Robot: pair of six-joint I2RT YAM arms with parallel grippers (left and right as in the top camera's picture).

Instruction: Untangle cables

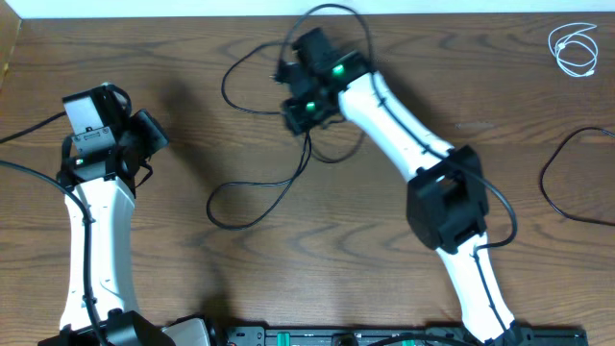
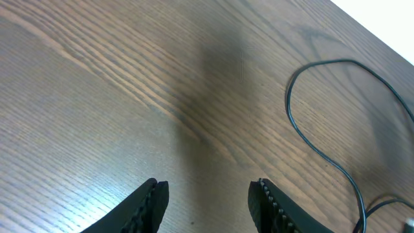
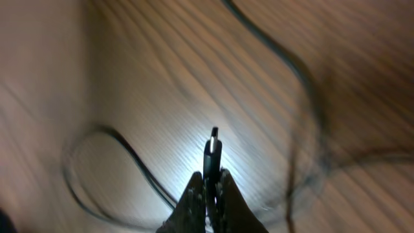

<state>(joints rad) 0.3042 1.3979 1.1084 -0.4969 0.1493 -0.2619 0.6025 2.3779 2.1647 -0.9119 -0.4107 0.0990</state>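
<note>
The long black cable [image 1: 252,213] lies in loose loops across the middle of the table. Its plug end [image 3: 212,150] sticks up from between the fingers of my right gripper [image 3: 208,180], which is shut on it. In the overhead view the right gripper [image 1: 300,117] hovers over the cable's upper loops. The white cable [image 1: 575,48] sits coiled by itself at the far right corner. My left gripper [image 2: 208,191] is open over bare wood with nothing between its fingers. A curve of the black cable [image 2: 310,145] runs to its right. From overhead the left gripper [image 1: 152,135] is well left of the cable.
A black wire [image 1: 553,187] loops in from the right table edge. Thicker arm wires [image 1: 29,130] trail beside the left arm. The arm bases and a black rail [image 1: 317,336] line the front edge. The wooden table [image 1: 192,288] has the long black cable on it between the arms.
</note>
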